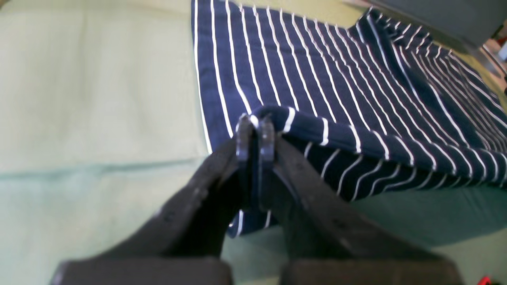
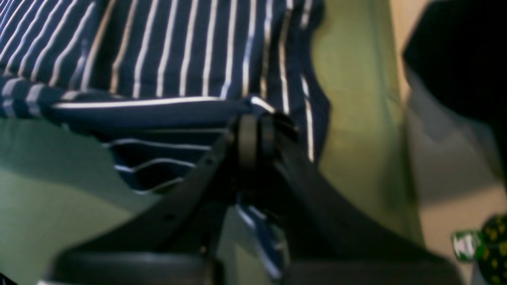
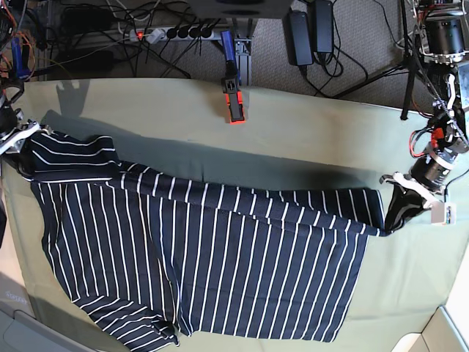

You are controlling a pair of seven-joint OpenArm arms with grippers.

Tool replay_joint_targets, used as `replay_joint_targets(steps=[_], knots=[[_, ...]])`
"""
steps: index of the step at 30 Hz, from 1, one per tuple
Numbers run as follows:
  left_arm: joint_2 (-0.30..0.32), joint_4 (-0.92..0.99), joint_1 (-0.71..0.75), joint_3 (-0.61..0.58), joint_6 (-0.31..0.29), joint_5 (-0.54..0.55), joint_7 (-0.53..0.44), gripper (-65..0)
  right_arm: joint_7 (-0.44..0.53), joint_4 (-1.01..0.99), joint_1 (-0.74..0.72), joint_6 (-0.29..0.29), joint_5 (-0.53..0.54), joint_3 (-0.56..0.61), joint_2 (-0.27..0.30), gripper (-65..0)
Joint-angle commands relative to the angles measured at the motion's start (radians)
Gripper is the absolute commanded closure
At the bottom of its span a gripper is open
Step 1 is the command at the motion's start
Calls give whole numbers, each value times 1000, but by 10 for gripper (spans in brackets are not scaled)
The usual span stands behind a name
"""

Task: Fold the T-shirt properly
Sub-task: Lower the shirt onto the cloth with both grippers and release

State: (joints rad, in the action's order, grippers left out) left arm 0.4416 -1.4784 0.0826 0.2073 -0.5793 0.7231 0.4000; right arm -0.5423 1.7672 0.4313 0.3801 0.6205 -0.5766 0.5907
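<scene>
Two grippers of mine are both pinching the soft dark navy T-shirt with thin white stripes [image 3: 205,257]. My left gripper [image 1: 255,126] is clamped tight on a folded edge of it near the right edge of the table, and lifts that edge up. My right gripper [image 2: 255,122] is clamped tight on the cloth too, over by the left edge of the table. The T-shirt lies spread across the middle and front of the pale green cloth [image 3: 308,132] that covers the table, and its lifted edge stretches between my two grippers. At the back edge sits a small red and black clamp [image 3: 234,103]. Behind the table, black cables and a power strip [image 3: 172,33] lie on the floor. I can read no writing anywhere.
</scene>
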Motion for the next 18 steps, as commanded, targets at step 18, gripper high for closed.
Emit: replay_joint_targets(steps=[18], knots=[[57, 104, -145, -27, 7, -42, -45, 0, 26, -101, -210, 65, -76, 187, 52, 0]])
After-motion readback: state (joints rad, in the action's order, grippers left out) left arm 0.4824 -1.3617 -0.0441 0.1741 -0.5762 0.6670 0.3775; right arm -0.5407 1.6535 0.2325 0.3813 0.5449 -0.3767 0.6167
